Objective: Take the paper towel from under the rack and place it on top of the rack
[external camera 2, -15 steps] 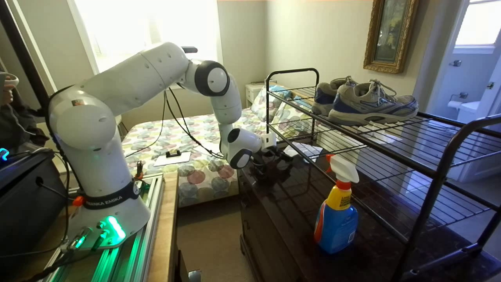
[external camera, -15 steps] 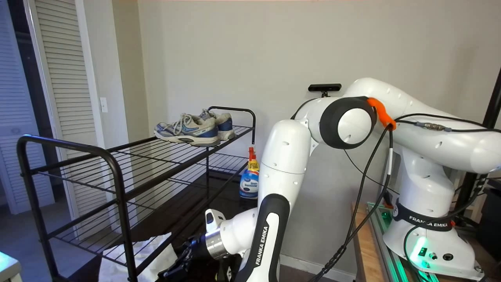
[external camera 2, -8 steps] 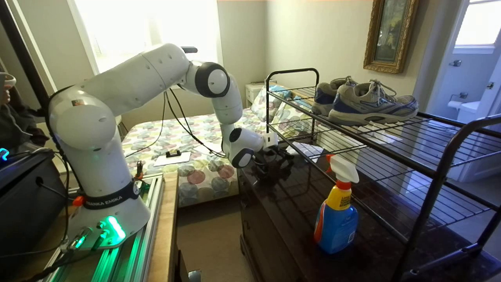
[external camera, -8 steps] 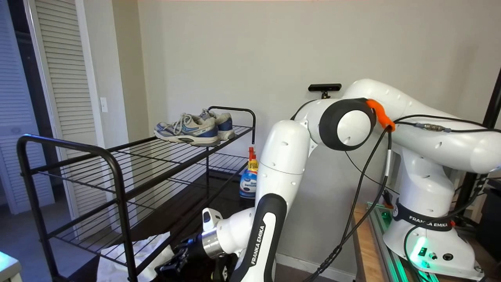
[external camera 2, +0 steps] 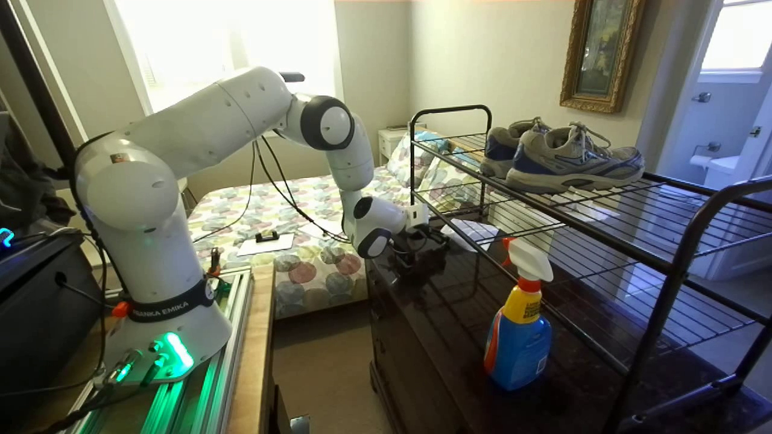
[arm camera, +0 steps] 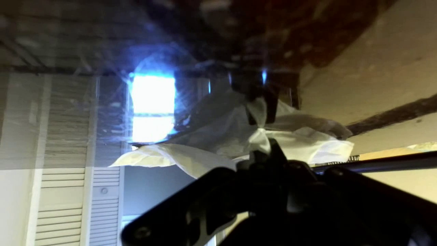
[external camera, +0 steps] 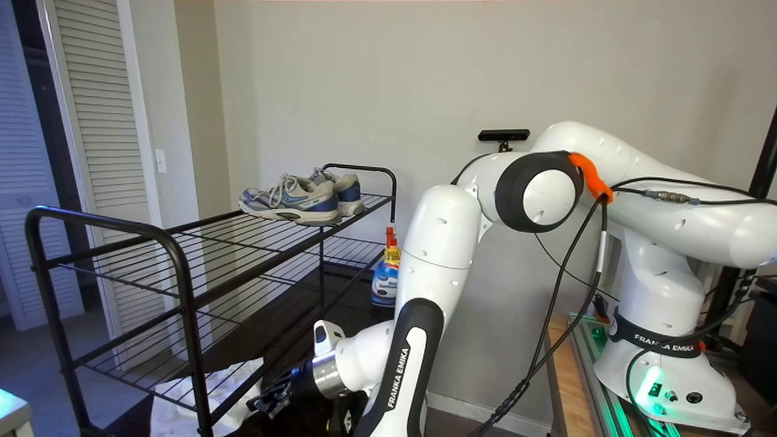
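The paper towel [external camera: 203, 400] lies crumpled and white on the dark dresser top, beneath the lower shelf at the near end of the black wire rack [external camera: 267, 264]. In the wrist view a bit of the paper towel [arm camera: 260, 139] is bunched to a narrow fold between the fingertips. My gripper [arm camera: 265, 152] is shut on that fold, with the rest of the sheet spreading to both sides. An exterior view has the gripper [external camera 2: 445, 239] low over the dresser at the rack's long side, beside the towel [external camera 2: 473, 232]; its fingertips are dark and small there.
A pair of sneakers [external camera: 297, 203] sits on the rack's top shelf, toward the far end. On the dresser [external camera 2: 446, 313] a blue spray bottle [external camera 2: 522, 343] stands beside the rack. In the wrist view a dark rack bar [arm camera: 392, 164] runs close to the gripper's right side.
My gripper has moved a little toward the paper towel and its fingers have come together, gathering a fold of it. The rack, sneakers and bottle have stayed put.
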Controlling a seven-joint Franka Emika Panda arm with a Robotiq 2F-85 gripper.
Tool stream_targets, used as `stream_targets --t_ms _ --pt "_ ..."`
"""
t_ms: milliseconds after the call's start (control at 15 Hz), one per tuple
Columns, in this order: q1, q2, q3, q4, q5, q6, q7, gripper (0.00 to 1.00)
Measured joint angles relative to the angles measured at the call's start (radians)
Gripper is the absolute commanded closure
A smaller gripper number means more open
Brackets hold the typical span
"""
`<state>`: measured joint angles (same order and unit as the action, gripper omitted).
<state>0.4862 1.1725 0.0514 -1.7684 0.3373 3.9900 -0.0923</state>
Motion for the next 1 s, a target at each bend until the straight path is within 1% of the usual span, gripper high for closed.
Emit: stream_targets --t_ms 133,267,400,600,733,1000 --pt "0.0 -0.001 0.0 -0.011 0.002 0.001 -0.002 1.0" --pt "0.002 -0.017 0.0 -0.057 0.002 0.022 -0.026 1.0" --pt "0.005 -0.055 -0.001 -0.148 0.015 0.051 -0.065 1.0" --pt "0.03 -0.124 -0.008 -0.302 0.107 0.085 -0.146 1.0" --pt "0.051 -0.179 -0.004 -0.41 0.157 0.086 -0.179 1.0" --pt "0.057 -0.291 0.05 -0.609 0.158 0.054 -0.18 0.99"
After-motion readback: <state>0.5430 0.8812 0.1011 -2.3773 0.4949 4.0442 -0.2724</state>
